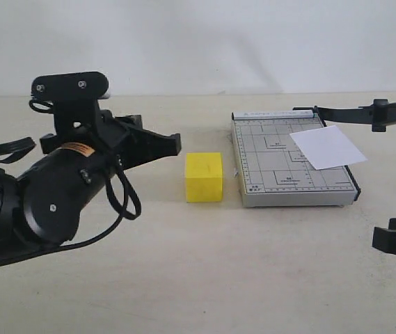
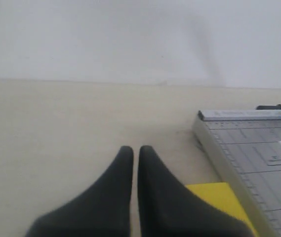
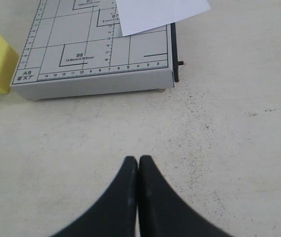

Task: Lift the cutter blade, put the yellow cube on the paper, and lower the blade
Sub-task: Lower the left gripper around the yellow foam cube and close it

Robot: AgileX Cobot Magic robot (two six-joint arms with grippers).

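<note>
Yellow cube [image 2: 214,195] in full view beside left tool [image 2: 136,149].

Exterior: low, frontal, mid-range. Wrist views: close, low, facing forward. All share cutter base [image 1: 281,174], yellow cube [image 1: 204,177].

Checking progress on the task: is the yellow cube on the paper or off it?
Off it. The yellow cube stands on the table beside the cutter base, apart from the paper on it.

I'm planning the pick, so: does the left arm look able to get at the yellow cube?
Probably yes: the yellow cube sits on the table close to the left pincer, nothing between them. The pincer is shut and must open first.
</note>
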